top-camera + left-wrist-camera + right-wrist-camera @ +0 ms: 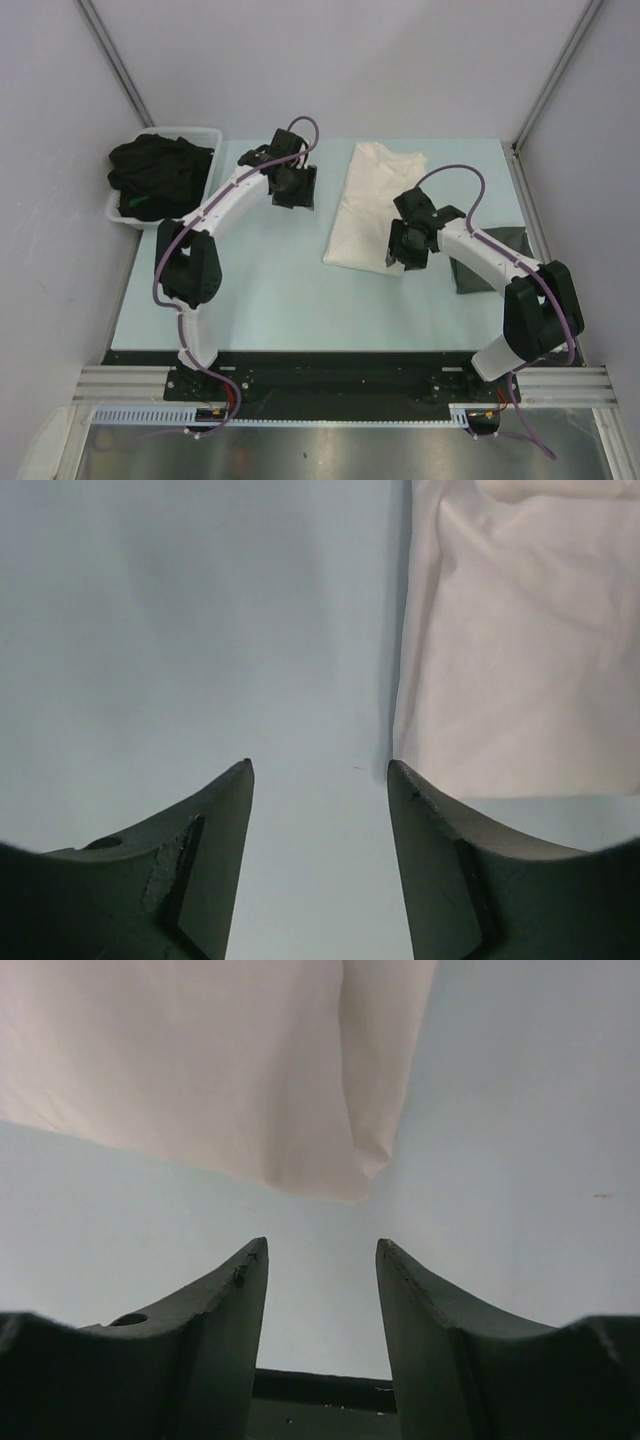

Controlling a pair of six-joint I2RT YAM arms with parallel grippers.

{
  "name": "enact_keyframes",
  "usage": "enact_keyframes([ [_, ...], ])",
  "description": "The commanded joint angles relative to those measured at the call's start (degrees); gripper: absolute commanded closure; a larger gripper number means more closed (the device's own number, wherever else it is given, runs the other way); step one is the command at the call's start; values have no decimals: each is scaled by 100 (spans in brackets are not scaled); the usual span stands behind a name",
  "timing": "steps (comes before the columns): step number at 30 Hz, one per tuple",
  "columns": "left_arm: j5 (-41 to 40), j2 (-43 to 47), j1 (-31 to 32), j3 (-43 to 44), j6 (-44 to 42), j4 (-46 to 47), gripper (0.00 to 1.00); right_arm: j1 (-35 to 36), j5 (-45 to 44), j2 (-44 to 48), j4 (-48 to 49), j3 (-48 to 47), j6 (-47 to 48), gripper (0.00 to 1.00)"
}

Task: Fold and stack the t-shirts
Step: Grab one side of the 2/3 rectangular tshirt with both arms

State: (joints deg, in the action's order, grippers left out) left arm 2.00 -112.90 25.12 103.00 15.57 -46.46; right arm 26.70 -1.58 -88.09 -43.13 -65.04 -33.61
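left gripper (320,765): spread, just beside cream t-shirt (372,205) | right gripper (322,1242): spread, near its corner | black t-shirts (160,175): in white tub (185,131)

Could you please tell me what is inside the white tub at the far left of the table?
The white tub holds a crumpled heap of black t-shirts. The heap covers the tub's floor, so how many there are, or anything beneath, cannot be seen.
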Motion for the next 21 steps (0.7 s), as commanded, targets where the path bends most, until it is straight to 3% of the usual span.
enact_keyframes([
  [1,160,690,19,-368,16,6,38,63,-228,-15,481,271,21,47],
  [21,-68,1516,45,-1027,-265,-505,36,46,-430,-542,1501,817,284,47],
])
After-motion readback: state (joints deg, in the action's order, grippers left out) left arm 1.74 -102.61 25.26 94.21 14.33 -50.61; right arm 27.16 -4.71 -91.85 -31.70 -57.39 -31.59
